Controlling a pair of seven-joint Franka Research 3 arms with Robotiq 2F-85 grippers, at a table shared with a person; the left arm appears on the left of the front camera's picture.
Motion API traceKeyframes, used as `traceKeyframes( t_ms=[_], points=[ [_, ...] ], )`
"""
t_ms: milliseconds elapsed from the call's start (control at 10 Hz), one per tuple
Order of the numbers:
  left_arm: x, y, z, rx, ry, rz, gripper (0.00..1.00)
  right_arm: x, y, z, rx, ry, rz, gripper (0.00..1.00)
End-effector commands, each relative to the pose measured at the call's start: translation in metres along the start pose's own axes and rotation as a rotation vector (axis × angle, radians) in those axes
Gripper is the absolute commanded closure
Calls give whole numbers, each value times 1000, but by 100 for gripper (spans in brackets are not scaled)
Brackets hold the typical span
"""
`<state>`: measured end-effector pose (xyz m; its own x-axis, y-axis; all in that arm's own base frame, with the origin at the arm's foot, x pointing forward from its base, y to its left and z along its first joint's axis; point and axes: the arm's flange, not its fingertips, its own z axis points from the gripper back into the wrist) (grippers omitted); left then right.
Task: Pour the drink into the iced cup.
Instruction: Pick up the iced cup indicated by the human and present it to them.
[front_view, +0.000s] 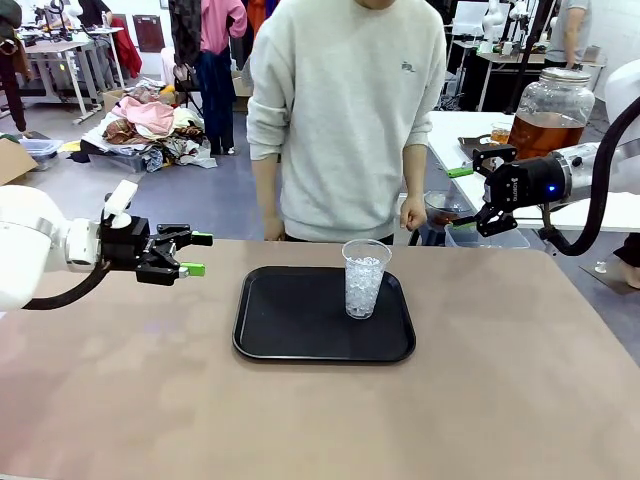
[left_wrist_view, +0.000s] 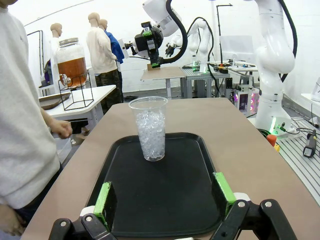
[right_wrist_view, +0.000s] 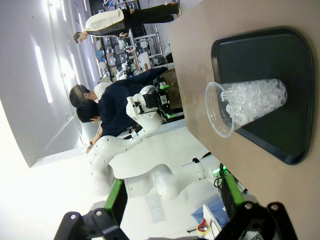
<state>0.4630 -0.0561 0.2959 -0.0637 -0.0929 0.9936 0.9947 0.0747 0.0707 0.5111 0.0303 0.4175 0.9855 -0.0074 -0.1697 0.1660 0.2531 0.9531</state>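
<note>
A clear plastic cup of ice (front_view: 364, 278) stands upright on the right half of a black tray (front_view: 290, 320). The drink (front_view: 538, 133), amber-brown, fills part of a round glass dispenser jar (front_view: 552, 100) with a silver lid on a white side table at the far right. My left gripper (front_view: 198, 254) hovers open left of the tray, pointing at the cup (left_wrist_view: 150, 127). My right gripper (front_view: 462, 197) is open above the table's far right edge, between the cup (right_wrist_view: 245, 105) and the jar. Both hold nothing. In the left wrist view the jar (left_wrist_view: 72, 62) sits on a black wire stand.
A person in a pale sweatshirt (front_view: 345, 110) stands at the far edge behind the tray, one hand (front_view: 412, 212) hanging near my right gripper. A clear bowl (front_view: 440, 210) sits to the right of that hand. The brown tabletop (front_view: 300, 420) stretches bare in front of the tray.
</note>
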Motion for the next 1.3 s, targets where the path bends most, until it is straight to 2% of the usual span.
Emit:
traceKeyframes(
  t_ms=[0,1200],
  points=[
    [2,1,-2,10,3,6,0,-1,1,0,1,0,1,0],
    [2,1,-2,10,3,6,0,-1,1,0,1,0,1,0]
  ],
)
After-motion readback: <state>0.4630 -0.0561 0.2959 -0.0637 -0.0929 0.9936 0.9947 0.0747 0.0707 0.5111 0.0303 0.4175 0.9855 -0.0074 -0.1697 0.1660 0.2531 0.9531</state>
